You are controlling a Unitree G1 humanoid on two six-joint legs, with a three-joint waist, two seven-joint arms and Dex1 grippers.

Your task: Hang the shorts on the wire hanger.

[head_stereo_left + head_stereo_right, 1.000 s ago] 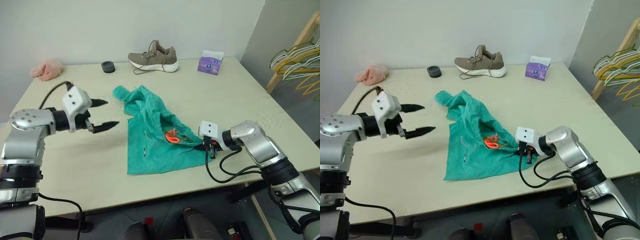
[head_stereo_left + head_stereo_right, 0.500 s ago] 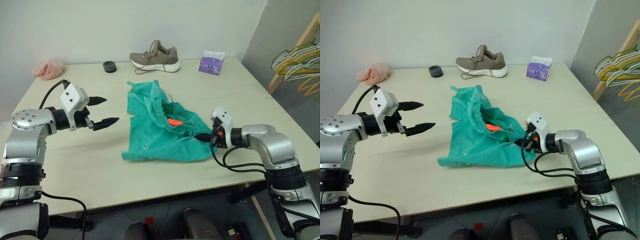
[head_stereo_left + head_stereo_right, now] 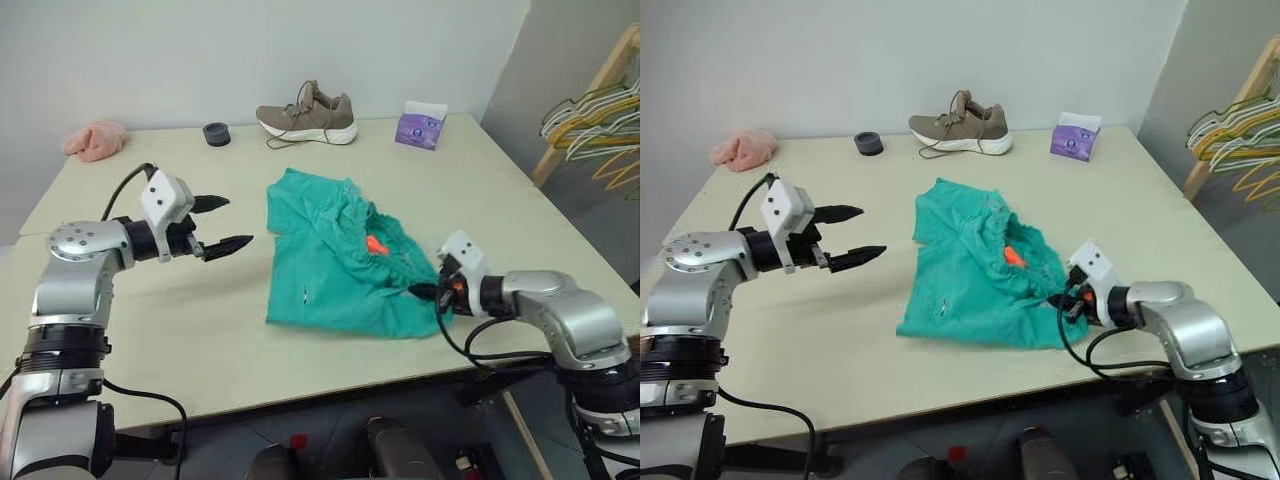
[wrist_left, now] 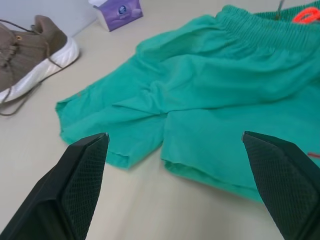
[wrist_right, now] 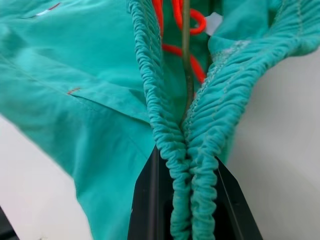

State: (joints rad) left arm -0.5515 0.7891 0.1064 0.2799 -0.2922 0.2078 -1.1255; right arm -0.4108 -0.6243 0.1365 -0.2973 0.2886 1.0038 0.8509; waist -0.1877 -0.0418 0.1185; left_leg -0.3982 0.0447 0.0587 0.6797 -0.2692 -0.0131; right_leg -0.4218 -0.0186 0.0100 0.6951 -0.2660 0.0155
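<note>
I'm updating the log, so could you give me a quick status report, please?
Left gripper open, hovering beside the shorts. Right gripper shut on their waistband, wire hanger inside it. Nothing in the way.

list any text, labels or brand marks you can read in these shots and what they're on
No text can be read in any view.
Purple tissue box: a small round emblem shows on its side in the left wrist view, too blurred to read.
Shoe: no readable brand mark.
Shorts: a small white tag shows inside the waistband in the right wrist view, with no legible print.
</note>
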